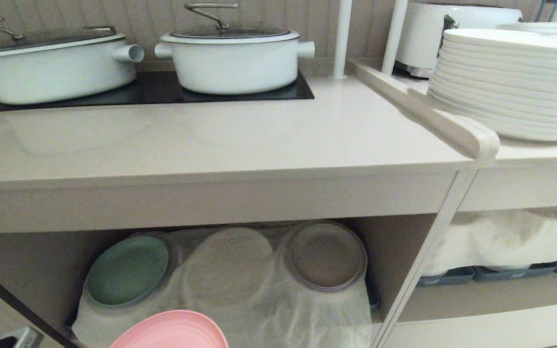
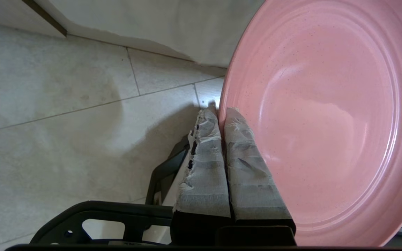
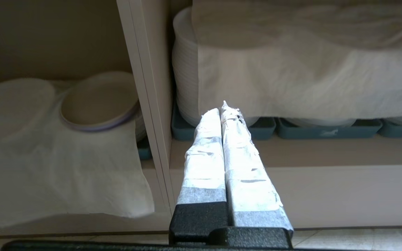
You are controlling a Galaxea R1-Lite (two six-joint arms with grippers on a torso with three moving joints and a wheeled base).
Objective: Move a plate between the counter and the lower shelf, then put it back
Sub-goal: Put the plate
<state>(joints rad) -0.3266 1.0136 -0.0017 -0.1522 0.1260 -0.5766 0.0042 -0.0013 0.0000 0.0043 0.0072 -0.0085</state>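
The pink plate [image 1: 172,331] shows at the bottom edge of the head view, in front of the lower shelf [image 1: 394,256] and well below the counter [image 1: 259,140]. In the left wrist view the plate [image 2: 326,122] hangs tilted over the tiled floor, and my left gripper [image 2: 221,111] is shut on its rim, one taped finger on each side. My right gripper [image 3: 222,108] is shut on nothing and sits low in front of the cabinet's upright divider [image 3: 145,104].
On the shelf's gauzy cloth [image 1: 278,309] lie a green plate [image 1: 127,270] and a grey-brown plate [image 1: 326,255]. Two white pots [image 1: 232,58] stand on the black hob. A tall stack of white plates [image 1: 515,82] is at the right, with dark trays [image 1: 501,273] below.
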